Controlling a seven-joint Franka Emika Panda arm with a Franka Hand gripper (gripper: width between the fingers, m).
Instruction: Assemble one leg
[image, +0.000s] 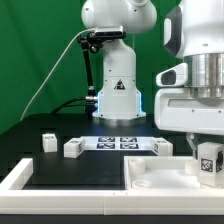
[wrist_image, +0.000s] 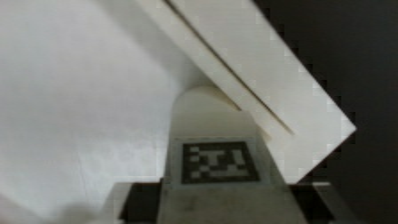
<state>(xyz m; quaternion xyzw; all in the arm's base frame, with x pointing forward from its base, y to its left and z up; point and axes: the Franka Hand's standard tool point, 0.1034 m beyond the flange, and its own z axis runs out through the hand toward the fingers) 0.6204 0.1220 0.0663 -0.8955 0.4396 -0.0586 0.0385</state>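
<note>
1. The gripper (image: 207, 146): clamped on the leg, one finger on each side.
2. The leg (image: 208, 162): is upright between the fingers, at the corner of the flat white piece (image: 150, 178); contact with it cannot be told.
3. Handling, judged: light, rigid plastic, smooth and probably slippery. Take hold on opposite flat faces, near the upper end.

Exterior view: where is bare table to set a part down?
Bare black table lies between the row of loose legs and marker board behind and the white border piece in front. Crowded at the exterior view's right: the pincer holds the leg at the corner of the large white piece.
</note>
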